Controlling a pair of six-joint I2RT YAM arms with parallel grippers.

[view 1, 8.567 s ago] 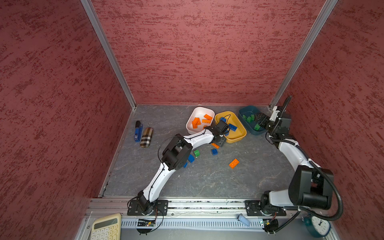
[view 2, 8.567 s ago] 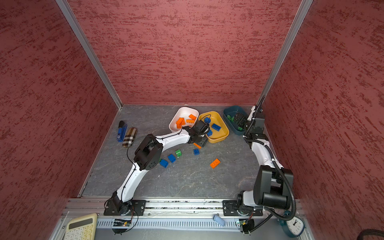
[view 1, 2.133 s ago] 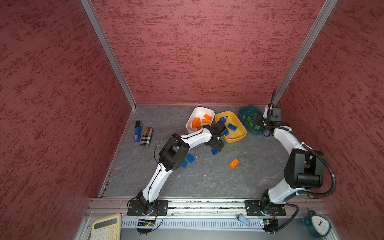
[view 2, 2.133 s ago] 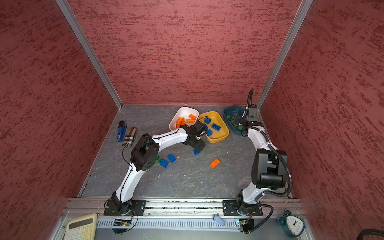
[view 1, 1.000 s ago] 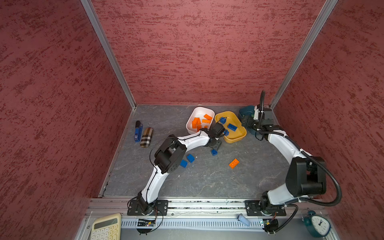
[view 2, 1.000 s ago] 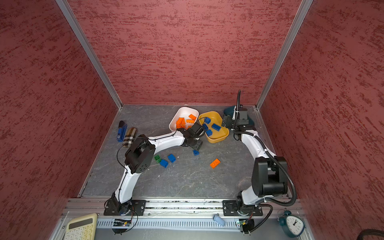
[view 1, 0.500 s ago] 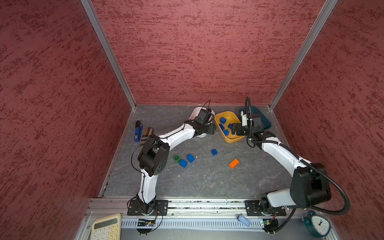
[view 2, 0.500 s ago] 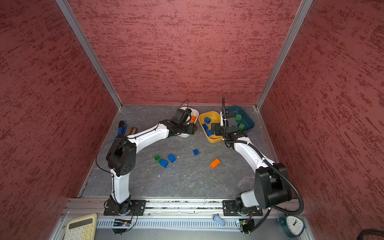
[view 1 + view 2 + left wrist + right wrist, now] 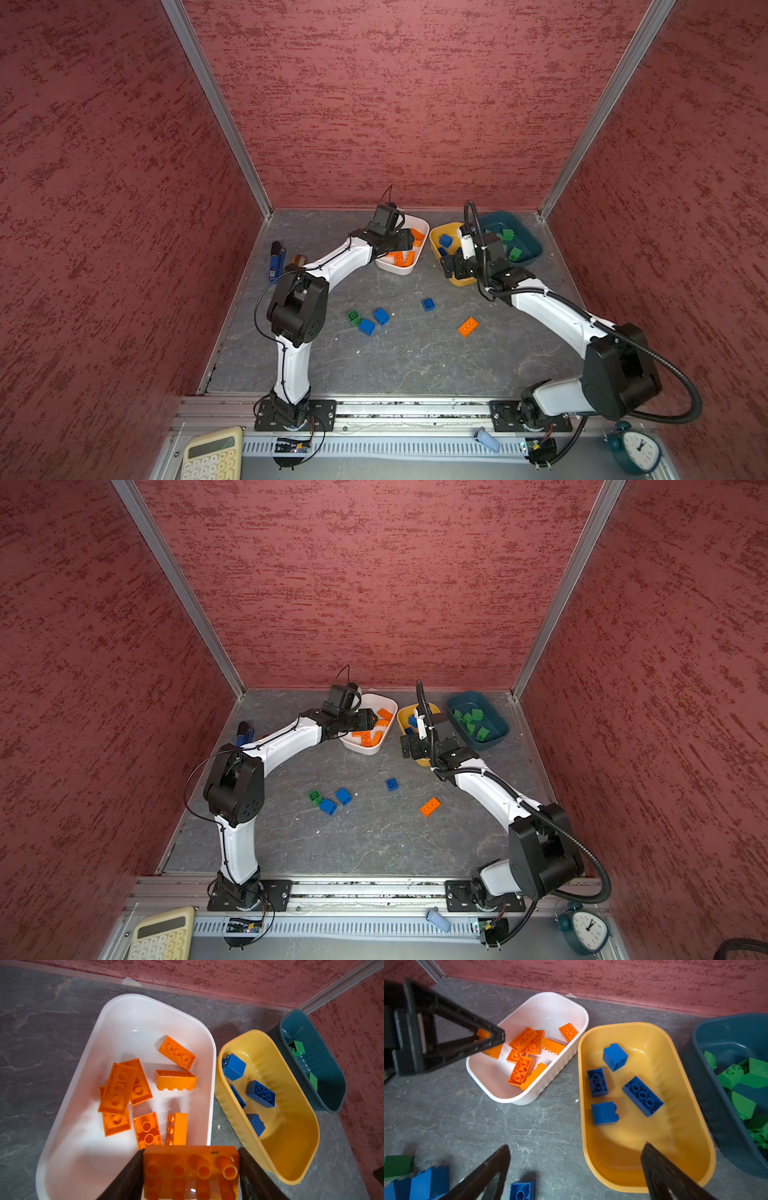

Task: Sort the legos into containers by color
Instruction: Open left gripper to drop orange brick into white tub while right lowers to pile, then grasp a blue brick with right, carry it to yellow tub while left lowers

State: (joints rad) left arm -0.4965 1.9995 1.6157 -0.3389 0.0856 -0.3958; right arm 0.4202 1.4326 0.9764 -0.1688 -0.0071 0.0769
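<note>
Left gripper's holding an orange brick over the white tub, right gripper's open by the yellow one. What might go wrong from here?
1. The flat orange brick in the left gripper hangs over the white plastic tub; released, it may bounce off the piled orange bricks and out.
2. The open right gripper straddles the mustard-yellow plastic tub's rim; lowering toward the loose blue brick might catch and shove the tub.

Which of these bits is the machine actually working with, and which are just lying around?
In the job: white tub, yellow tub, teal tub, held orange brick, loose green brick, three loose blue bricks, loose orange brick.
Lying about: calculator, clock, blue-and-black gadget by the wall.
</note>
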